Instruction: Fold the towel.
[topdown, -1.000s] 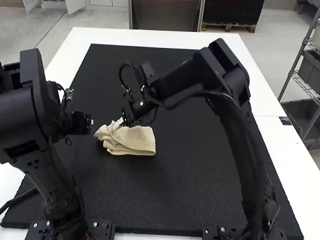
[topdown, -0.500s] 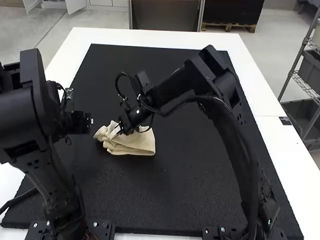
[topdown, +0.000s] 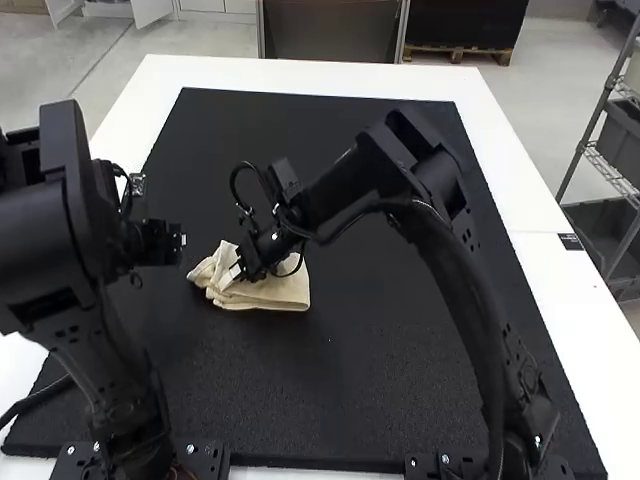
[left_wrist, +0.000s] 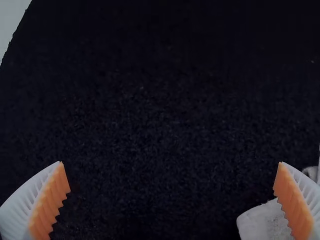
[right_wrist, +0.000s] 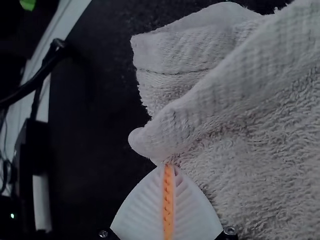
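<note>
Right, towel (topdown: 275, 292) first: it's just left of centre in the high frame, a little below mid-height, pale and doubled over on itself. Its right-hand part lies fairly flat, while the left end is bunched into small folds.

Now, right at that rumpled side, I've got my right hand (topdown: 229, 277) angled down onto the cloth. Close up through the right wrist view, the two white fingers are together, orange pads (right_wrist: 168, 200) meeting, tips touching the towel by a rounded fold. I can't tell from here whether any fabric is pinched between them. A thick ridge of cloth slants away from that spot, with a hemmed flap showing beyond it.

Moving outward, my left hand (topdown: 178, 243) sits left of the towel, near its bunched end. Its fingers are wide apart, with dark mat (topdown: 380, 380) between them in the left wrist view and a bit of pale cloth by one finger.

Further out, the right arm (topdown: 480, 290) bends in from the lower right of the high frame, reaching over the mat; the left arm (topdown: 75, 330) stands tall along the left edge. Around the mat runs the white bench (topdown: 300, 72), its far strip crossing the upper part of the frame.
</note>
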